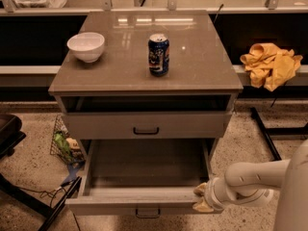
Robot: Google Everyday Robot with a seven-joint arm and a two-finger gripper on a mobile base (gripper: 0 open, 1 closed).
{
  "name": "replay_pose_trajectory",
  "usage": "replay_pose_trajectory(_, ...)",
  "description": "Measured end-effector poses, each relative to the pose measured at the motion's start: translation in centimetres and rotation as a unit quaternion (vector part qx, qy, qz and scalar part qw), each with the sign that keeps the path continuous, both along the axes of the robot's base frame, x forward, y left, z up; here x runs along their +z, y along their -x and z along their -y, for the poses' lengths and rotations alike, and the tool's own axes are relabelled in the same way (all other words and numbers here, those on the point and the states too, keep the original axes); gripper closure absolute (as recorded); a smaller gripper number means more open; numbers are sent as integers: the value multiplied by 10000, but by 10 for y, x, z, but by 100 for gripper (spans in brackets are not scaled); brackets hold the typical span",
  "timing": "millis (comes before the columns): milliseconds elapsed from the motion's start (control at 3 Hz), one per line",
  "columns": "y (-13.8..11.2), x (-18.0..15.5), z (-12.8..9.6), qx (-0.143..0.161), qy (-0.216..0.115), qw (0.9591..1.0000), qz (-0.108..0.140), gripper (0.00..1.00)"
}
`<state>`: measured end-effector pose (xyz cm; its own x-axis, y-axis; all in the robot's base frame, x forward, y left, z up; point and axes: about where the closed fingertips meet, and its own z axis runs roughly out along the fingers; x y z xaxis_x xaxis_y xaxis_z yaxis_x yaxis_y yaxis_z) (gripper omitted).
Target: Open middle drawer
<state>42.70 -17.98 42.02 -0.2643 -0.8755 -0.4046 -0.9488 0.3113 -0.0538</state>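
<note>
the middle drawer (120,207) is standing pulled well out toward the near side, its wide shallow tray lying bare and its small black handle (147,212) sitting at the centre of the front. above it, the upper drawer (106,125) is sitting flush in the cabinet, with a dark gap running under the surface (202,57). to the left of the open drawer, a wire basket (65,146) is leaning close beside the cabinet, and black legs (53,211) are crossing the floor near the drawer's left near corner. to the right, speckled floor is lying open between the cabinet and a black frame (267,136).

the hand (204,199) is sitting at the right near corner of the drawer front, touching its edge, with the pale arm (255,177) reaching in from the right. how far it is spreading, if at all, cannot be told, and it is not seen carrying anything.

on the surface, a white bowl (86,46) is resting far left and a blue can (159,55) is standing upright near the middle, well apart. a yellow cloth (270,64) is lying on the ledge to the right.
</note>
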Motion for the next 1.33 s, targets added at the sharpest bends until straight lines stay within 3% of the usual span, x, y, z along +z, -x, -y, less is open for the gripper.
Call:
replay_pose_trajectory(333, 35, 10, 12, 94, 15, 9996, -281, 100)
replay_pose_trajectory(667, 35, 10, 12, 94, 15, 9996, -282, 100)
replay_pose_trajectory(1000, 11, 21, 4, 8, 281, 9995, -137, 100)
replay_pose_trajectory(1333, 3, 32, 8, -135, 486, 9987, -35, 100)
